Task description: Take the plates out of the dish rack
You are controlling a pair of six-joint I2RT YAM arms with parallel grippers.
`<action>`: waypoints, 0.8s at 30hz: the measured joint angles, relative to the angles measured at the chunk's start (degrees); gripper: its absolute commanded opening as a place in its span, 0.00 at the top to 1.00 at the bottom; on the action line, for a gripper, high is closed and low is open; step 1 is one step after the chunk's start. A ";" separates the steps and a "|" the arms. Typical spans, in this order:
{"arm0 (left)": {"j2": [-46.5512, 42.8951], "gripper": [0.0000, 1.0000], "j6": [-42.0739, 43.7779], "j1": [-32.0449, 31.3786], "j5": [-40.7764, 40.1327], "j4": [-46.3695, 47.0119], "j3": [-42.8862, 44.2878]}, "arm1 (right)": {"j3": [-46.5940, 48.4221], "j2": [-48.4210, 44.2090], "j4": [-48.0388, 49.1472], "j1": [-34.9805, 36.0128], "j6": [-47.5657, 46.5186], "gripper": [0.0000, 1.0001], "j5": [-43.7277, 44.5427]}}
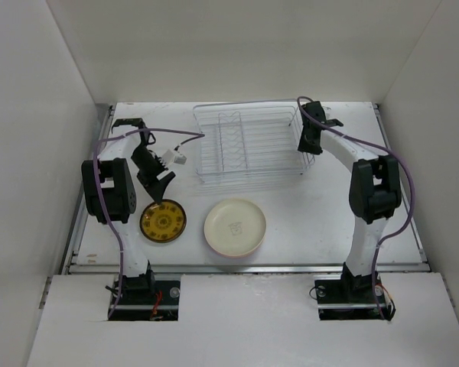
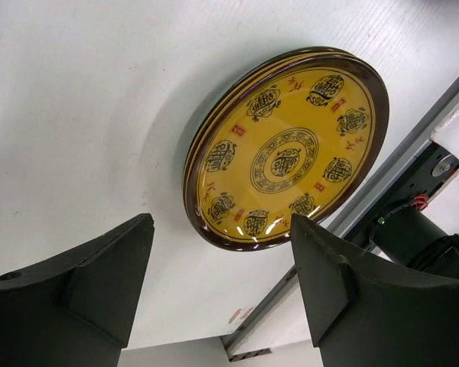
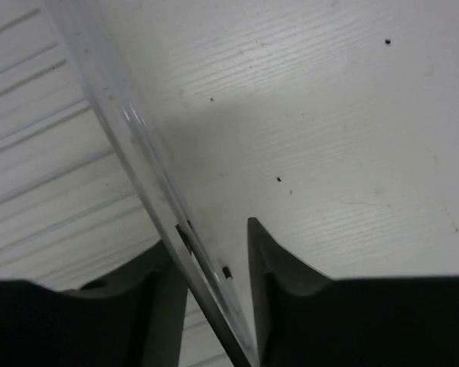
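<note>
The dish rack (image 1: 249,145) stands at the far centre of the bench (image 1: 329,222), long axis left to right. The yellow-patterned plate (image 1: 162,220) and cream plate (image 1: 235,226) lie flat, face up, nearer the arms. The left end effector (image 1: 162,183) hangs with its fingers apart above the yellow-patterned plate. The right end effector (image 3: 214,237) has its fingers apart, straddling the rack's right-end wire.

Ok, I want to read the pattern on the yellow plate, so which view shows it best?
The left wrist view: the yellow plate sits close up, whole, its pattern sharp. The top view shows it small and far off. The right wrist view misses it.
</note>
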 measured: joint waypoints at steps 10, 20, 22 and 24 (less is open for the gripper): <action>-0.07 0.29 -2.32 0.00 1.40 -0.07 3.30 | -0.07 -0.04 1.14 1.36 -3.98 0.70 -3.41; -0.33 0.25 -5.81 0.11 2.03 0.00 8.44 | -0.79 -1.09 1.68 1.90 -4.04 0.11 0.63; -0.87 0.25 -7.80 0.44 2.51 -0.04 8.83 | -1.95 -3.37 1.95 1.88 -4.72 0.08 1.01; -2.16 0.19 -11.15 1.33 3.17 0.00 9.20 | -2.51 -7.02 1.84 1.88 -5.18 0.06 1.42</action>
